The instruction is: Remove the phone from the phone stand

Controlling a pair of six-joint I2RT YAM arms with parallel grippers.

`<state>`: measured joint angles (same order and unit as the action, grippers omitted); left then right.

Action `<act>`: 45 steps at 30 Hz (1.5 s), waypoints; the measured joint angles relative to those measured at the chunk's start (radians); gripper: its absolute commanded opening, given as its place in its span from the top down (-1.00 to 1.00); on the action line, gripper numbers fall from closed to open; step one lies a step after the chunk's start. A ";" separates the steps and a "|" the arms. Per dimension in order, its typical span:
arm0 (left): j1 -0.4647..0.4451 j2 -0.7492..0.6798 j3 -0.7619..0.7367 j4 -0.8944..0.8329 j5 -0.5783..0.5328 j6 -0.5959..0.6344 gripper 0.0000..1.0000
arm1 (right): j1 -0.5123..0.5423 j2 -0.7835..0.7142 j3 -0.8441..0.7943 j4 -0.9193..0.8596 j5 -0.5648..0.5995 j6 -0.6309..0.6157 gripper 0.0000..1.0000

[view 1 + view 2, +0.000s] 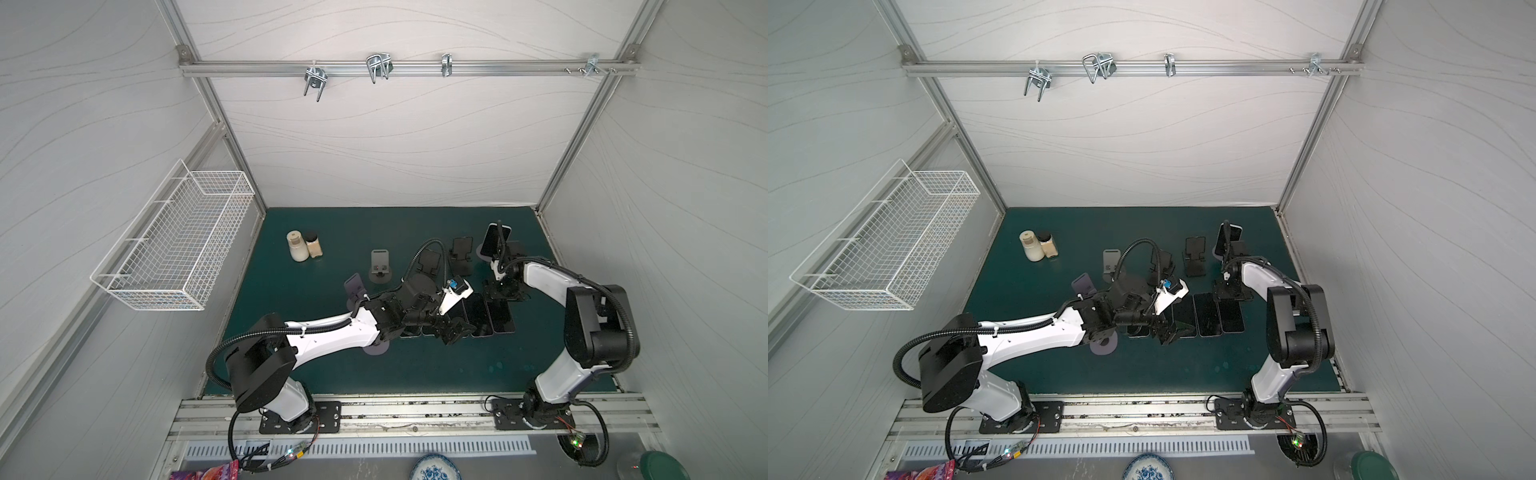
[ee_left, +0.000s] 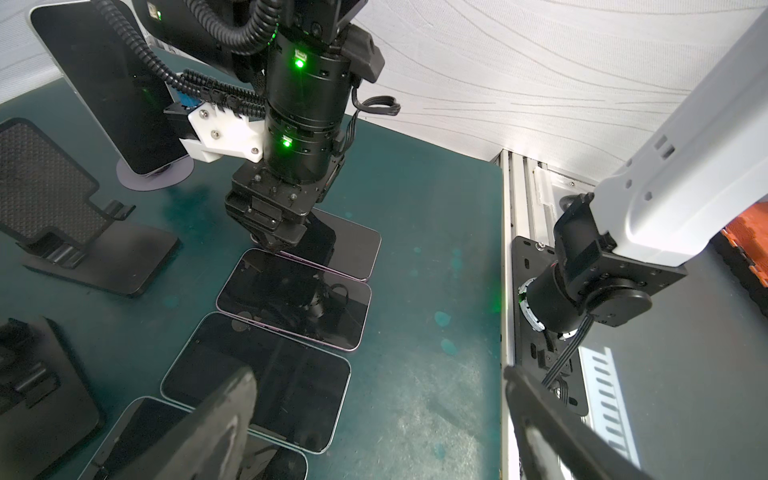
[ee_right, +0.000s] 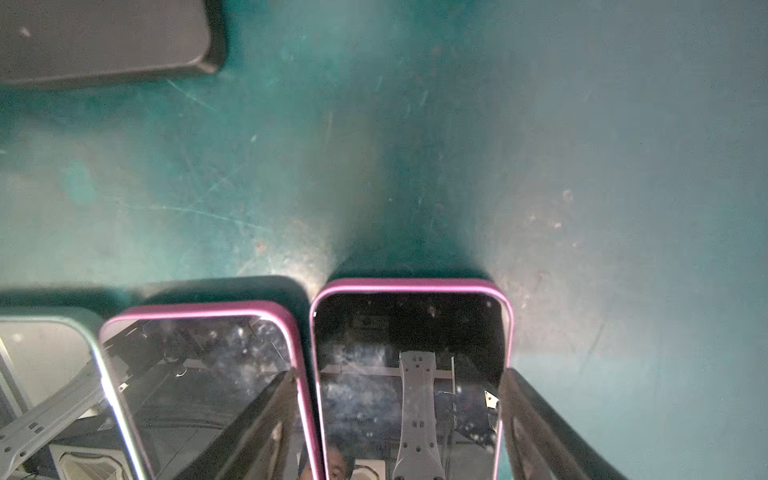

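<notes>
A dark phone (image 1: 493, 241) leans upright on a phone stand with a round lilac base (image 2: 156, 180) at the back right of the green mat. My right gripper (image 3: 399, 374) is low over the row of phones lying flat. Its fingers (image 3: 274, 415) are open above the purple-rimmed end phone (image 3: 411, 332), which rests on the mat. In a top view this gripper (image 1: 505, 291) sits just in front of the loaded stand. My left gripper (image 2: 378, 374) hangs open above the other end of the row (image 1: 451, 330), holding nothing.
Several phones (image 1: 478, 316) lie side by side mid-mat. Empty stands: a grey one (image 1: 380, 266) and black ones (image 1: 461, 253). A lilac stand (image 1: 355, 286) is partly behind the left arm. Two bottles (image 1: 298, 245) stand back left. A wire basket (image 1: 174, 237) hangs on the left wall.
</notes>
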<state>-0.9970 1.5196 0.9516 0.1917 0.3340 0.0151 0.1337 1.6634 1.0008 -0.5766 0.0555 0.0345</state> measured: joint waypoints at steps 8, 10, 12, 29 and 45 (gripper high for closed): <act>0.000 0.000 0.000 0.000 0.000 0.003 -0.88 | -0.012 -0.030 -0.009 0.018 -0.037 0.024 -0.52; 0.000 0.000 0.000 0.000 0.000 0.004 -0.89 | -0.012 -0.038 -0.009 0.021 -0.040 0.029 -0.51; 0.000 0.000 0.000 0.000 0.000 0.004 -0.89 | -0.013 -0.053 -0.011 0.025 -0.042 0.031 -0.50; 0.000 0.033 0.002 -0.003 -0.005 0.010 -0.89 | -0.014 -0.317 -0.083 0.106 -0.050 0.075 -0.51; 0.000 0.042 0.002 0.029 -0.018 -0.034 -0.89 | 0.005 -0.422 -0.166 0.116 -0.177 0.186 -0.58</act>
<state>-0.9970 1.5616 0.9539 0.2207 0.3157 -0.0185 0.1383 1.2419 0.8352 -0.4603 -0.1219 0.2207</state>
